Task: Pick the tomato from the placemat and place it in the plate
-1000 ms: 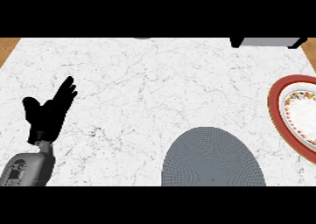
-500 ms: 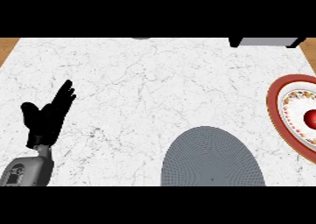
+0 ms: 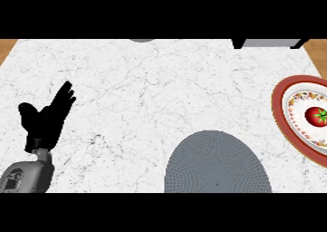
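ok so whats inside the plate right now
A red tomato with a green stem top sits in the middle of the plate, resting on its plain white centre inside the patterned ring. The plate's right part runs past the view's edge, so that part cannot be seen.

Seen from steeply above: white marble-patterned bench (image 3: 159, 90) with wooden edges at both upper corners. At the right edge, round red-rimmed plate with a flowered white inner band (image 3: 294, 97), partly cut off, carrying a small red tomato with a green stem (image 3: 317, 116) at its middle. Toward the lower middle, oval grey woven placemat (image 3: 217, 165), bare. At the left, black left hand (image 3: 46, 118) on a grey forearm, fingers straight and pointing up, open, apart from everything else.
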Controlling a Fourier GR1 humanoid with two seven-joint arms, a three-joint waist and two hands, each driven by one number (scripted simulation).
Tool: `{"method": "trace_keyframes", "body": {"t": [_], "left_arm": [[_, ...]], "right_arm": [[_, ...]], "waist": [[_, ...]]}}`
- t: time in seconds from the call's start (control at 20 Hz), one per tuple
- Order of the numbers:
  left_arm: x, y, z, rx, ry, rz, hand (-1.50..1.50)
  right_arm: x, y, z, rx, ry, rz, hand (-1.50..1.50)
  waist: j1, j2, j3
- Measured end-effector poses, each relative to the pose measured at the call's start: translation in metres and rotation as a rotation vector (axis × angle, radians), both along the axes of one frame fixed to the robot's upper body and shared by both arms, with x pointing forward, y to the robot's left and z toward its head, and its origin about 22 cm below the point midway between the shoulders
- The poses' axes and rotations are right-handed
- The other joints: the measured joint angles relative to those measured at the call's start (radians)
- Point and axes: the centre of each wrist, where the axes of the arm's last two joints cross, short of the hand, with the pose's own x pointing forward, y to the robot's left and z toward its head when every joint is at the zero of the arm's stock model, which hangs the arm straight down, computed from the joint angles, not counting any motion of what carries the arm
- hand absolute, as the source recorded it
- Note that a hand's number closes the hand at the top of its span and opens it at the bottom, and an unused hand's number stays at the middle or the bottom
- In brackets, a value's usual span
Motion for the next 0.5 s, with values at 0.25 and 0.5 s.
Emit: {"method": "trace_keyframes", "body": {"t": [0.25,0.5], "left_arm": [[-0.002,0.0,0.0,-0.001,0.001,-0.008,0.0],[-0.002,-0.001,0.002,-0.003,-0.008,-0.011,0.0]], "right_arm": [[-0.006,-0.012,0.008,0.152,0.164,0.02,-1.5],[-0.018,-0.026,0.014,0.209,0.217,0.017,-1.5]], "waist": [[0.002,0.0,0.0],[0.01,0.005,0.002]]}}
